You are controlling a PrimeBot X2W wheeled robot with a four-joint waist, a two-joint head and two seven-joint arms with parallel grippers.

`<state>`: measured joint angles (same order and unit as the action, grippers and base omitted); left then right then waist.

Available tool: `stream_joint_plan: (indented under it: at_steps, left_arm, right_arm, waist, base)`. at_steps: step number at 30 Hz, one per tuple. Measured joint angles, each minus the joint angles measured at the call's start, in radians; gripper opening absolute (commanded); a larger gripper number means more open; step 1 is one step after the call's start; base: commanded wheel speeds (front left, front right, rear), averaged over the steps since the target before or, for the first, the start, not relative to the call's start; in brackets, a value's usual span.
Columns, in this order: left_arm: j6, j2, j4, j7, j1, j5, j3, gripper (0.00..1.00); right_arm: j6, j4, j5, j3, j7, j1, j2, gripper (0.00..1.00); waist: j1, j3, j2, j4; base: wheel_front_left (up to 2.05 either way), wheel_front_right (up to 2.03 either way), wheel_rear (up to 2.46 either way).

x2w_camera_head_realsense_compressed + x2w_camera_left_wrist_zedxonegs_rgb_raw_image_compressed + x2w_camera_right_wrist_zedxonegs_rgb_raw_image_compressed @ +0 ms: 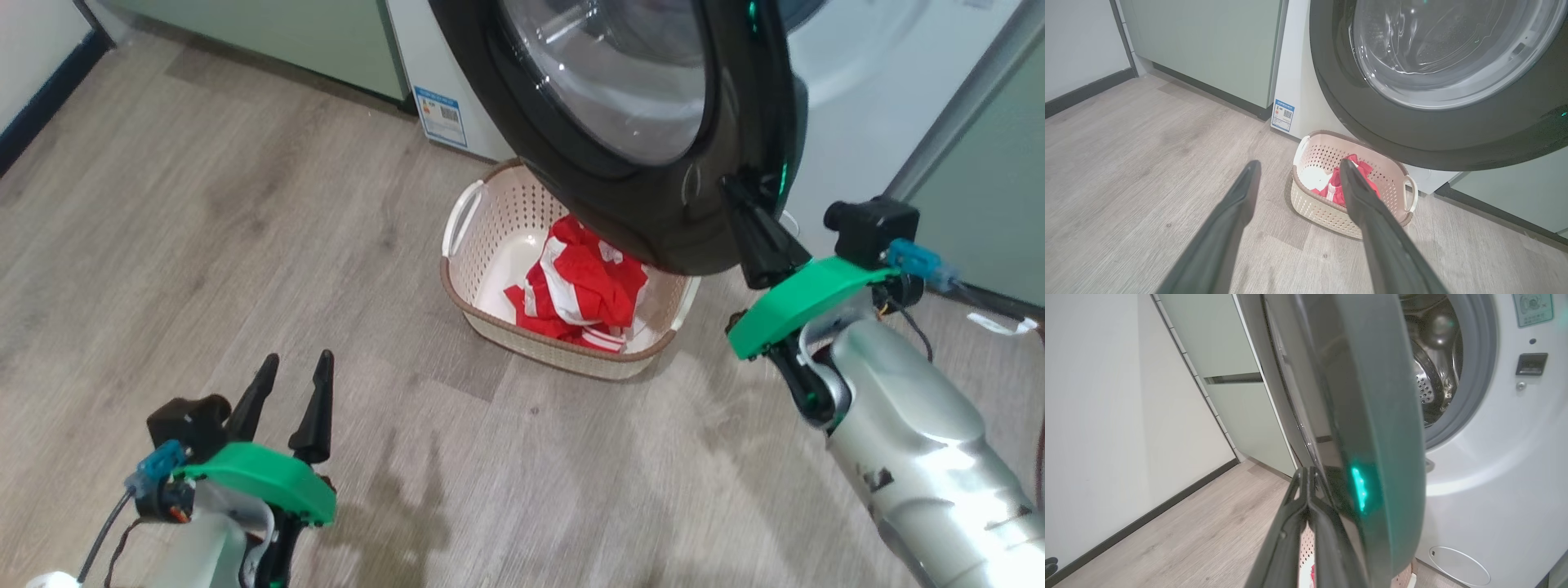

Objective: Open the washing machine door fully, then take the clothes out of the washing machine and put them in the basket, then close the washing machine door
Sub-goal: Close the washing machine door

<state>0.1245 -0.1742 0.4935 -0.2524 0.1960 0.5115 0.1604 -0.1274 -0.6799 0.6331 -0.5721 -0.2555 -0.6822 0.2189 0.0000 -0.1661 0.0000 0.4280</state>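
head view: clenched right claw [735, 194] at the washing machine door [620, 122] rim, stiff, probably slippery, so push; left claw [298, 359] released.

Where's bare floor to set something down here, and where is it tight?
Free: the wood floor between the basket, the left gripper and the green cabinets. Crowded: the basket, overhung by the washing machine door with the right gripper at its rim.

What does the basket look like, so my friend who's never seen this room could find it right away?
Find the big white washing machine with its round black door standing open. On the wooden floor just under that door sits a small cream basket with holey sides, a brown rim and white handles. Nothing else nearby looks like it, and red-and-white clothes lie inside.
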Motion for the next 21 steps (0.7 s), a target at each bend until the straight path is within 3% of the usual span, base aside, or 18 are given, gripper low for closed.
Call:
stream_joint_plan:
  at_steps: [8, 21]
  left_arm:
    - [0.000, 0.018, -0.010, 0.000, 0.018, -0.002, 0.009, 1.00]
    - [0.000, 0.054, -0.028, 0.000, 0.097, -0.004, 0.053, 1.00]
  right_arm:
    - [-0.002, -0.070, -0.030, 0.090, 0.000, -0.068, -0.017, 0.00]
    - [-0.001, -0.252, -0.034, 0.179, 0.000, -0.402, 0.032, 0.00]
  waist:
    - [0.0000, -0.046, 0.0000, -0.015]
    - [0.0000, -0.179, 0.0000, -0.020]
  base:
    - [0.00, 0.00, 0.00]
    - [0.00, 0.00, 0.00]
